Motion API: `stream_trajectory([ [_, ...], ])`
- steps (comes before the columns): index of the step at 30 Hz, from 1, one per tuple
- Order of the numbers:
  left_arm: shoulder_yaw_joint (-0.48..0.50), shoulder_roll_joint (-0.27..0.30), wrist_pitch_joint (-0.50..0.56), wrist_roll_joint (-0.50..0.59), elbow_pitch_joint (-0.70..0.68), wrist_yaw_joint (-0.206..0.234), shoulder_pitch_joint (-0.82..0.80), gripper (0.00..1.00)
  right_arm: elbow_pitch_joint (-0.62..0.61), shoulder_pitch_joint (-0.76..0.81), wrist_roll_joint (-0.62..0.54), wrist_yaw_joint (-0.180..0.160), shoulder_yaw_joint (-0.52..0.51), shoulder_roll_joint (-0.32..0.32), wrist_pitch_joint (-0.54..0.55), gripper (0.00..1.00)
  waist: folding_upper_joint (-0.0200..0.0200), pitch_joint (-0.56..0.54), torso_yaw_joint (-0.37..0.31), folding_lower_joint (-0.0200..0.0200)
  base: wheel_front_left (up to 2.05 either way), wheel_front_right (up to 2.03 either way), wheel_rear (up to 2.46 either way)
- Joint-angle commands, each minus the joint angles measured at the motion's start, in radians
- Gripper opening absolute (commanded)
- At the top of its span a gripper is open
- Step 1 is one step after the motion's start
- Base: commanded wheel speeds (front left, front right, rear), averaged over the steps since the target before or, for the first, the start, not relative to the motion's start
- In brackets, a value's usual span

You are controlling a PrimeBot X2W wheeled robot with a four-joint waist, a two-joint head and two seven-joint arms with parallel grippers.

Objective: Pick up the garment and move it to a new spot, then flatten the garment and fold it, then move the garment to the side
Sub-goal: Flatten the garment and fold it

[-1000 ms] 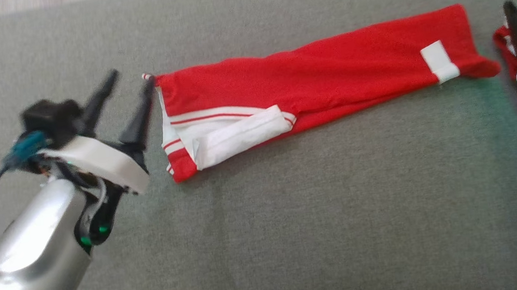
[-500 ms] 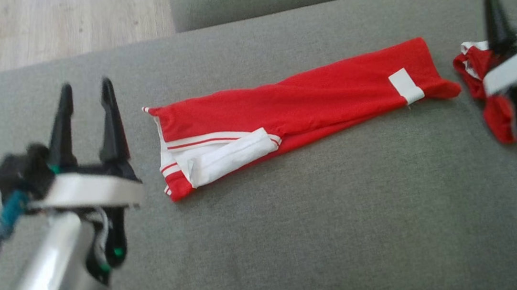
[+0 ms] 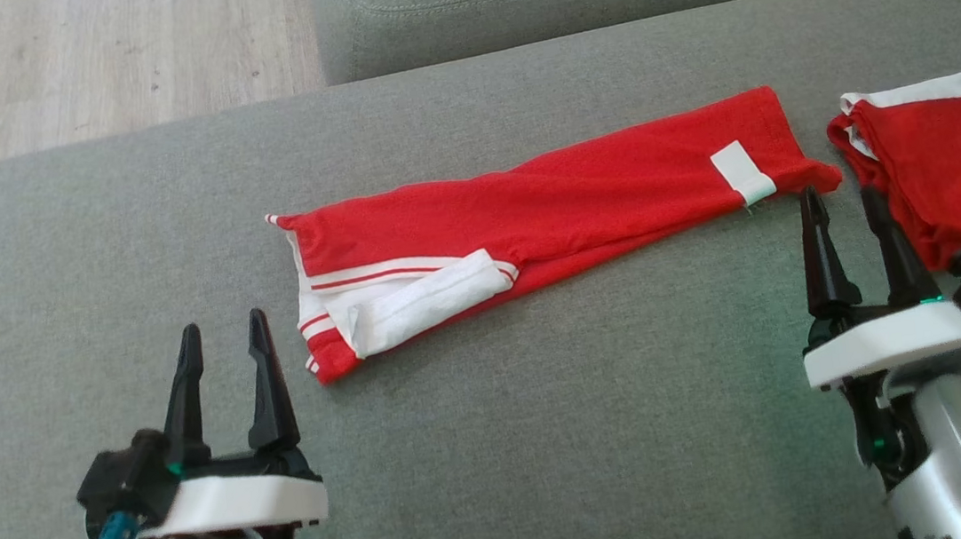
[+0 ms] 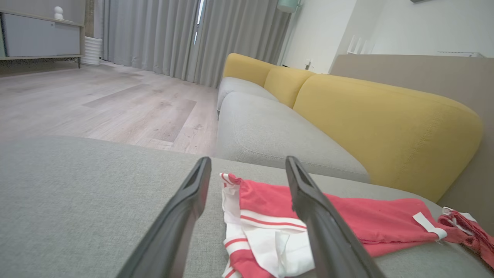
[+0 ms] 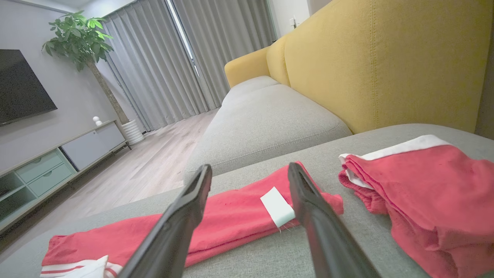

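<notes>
head view: the garment [image 3: 545,200], a long red piece with white stripes, lies folded into a narrow strip across the middle of the frame on the grey cushion [image 3: 552,440], slanting up toward the right. its white-striped end is at centre left, and a small white label [image 3: 743,173] sits near its right end. a second red garment [image 3: 952,166] with a white band lies bunched at the right edge, just beside the first one. the left gripper [image 3: 222,323] is at lower left with its fingers apart and nothing between them, tips below and left of the striped end, clear of it. the right gripper [image 3: 841,194] is at lower right, fingers spread and empty too, tips just under the garment's right end; whether one brushes the hem i cannot tell. wooden floor [image 3: 66,63] shows at upper left.

left wrist view: the two dark fingers rise from the bottom, well parted, with the striped end showing between them at lower centre. a yellow backrest [image 4: 386,127] fills the right side and grey curtains [image 4: 154,34] hang at upper left.

right wrist view: the fingers stand apart, framing the white label at centre. the second garment lies at lower right, and a tv [image 5: 19,88] and a plant [image 5: 81,38] are at upper left.
</notes>
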Motion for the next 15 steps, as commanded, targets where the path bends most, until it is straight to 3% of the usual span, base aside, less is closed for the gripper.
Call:
stream_trajectory([
  [1, 0.064, -0.005, -0.008, 0.023, -0.023, -0.012, -0.026, 1.00, -0.051, -0.019, -0.020, -0.001, 0.008, 0.009, -0.013, 1.00, -0.0001, 0.002, 0.000, 0.0001, 0.00, 0.00, 0.00],
  [10, 0.147, -0.076, -0.008, 0.125, -0.008, -0.104, -0.039, 1.00, -0.105, -0.027, -0.079, -0.001, -0.035, 0.026, 0.019, 1.00, -0.0001, 0.049, 0.020, 0.0001, 0.00, 0.00, 0.00],
  [15, 0.155, -0.095, -0.008, 0.158, 0.008, -0.134, -0.083, 1.00, -0.060, -0.109, -0.100, -0.001, -0.110, 0.016, 0.096, 1.00, -0.0001, 0.114, 0.047, 0.0001, 0.00, 0.00, 0.00],
])
